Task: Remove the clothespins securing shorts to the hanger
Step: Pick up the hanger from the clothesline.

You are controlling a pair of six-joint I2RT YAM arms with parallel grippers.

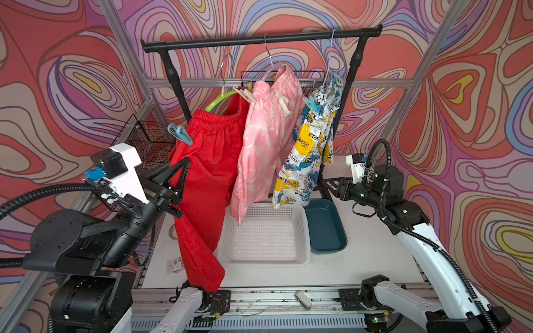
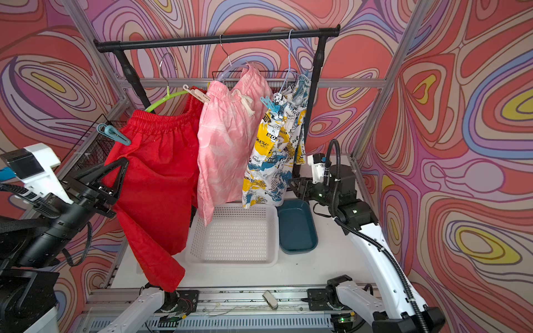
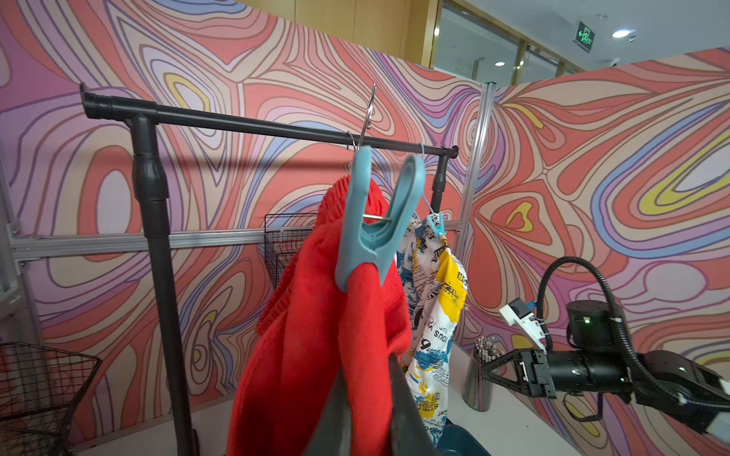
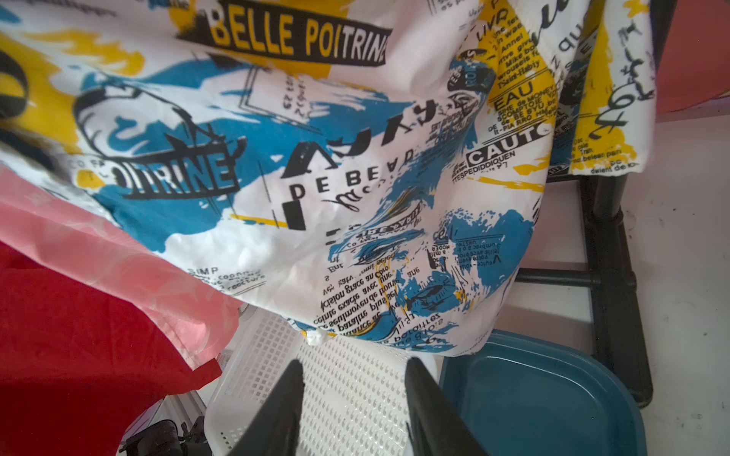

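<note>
Clothespins, three colours counted. Teal-grey clothespin (image 1: 180, 134), left of centre, handles splayed in a V, bites the waistband of the red shorts (image 1: 207, 161). Beige clothespins (image 1: 245, 93), upper centre, beside pink shorts (image 1: 265, 135); count unclear. Light blue clothespin (image 1: 311, 104), right of centre, on printed shorts (image 1: 305, 150). Shorts: three pairs. My left gripper (image 1: 184, 168) pinches red cloth; my right gripper (image 4: 353, 365) is empty, fingers apart.

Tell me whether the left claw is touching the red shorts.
Touching. The left wrist view shows the left claw shut on a fold of the red shorts, with the cloth pinched inside it.
</note>
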